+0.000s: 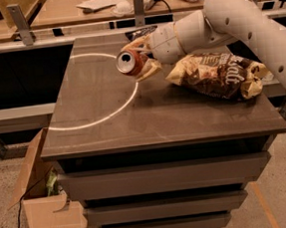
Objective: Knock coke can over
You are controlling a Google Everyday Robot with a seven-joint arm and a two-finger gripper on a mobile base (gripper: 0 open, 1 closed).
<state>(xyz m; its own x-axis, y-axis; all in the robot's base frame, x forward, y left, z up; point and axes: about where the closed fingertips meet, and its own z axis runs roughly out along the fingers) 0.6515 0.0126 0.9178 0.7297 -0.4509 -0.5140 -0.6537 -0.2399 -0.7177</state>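
Observation:
The coke can is a red-orange can held on its side, its silver top facing me, above the back middle of the dark table. My gripper reaches in from the right and is shut on the can, with one pale finger below it and one above. The white arm runs back to the upper right.
A brown-and-yellow chip bag lies on the table right of the gripper. A dark blue snack bag sits at the back edge behind the gripper. A cardboard box stands on the floor at the left. A counter with papers runs behind.

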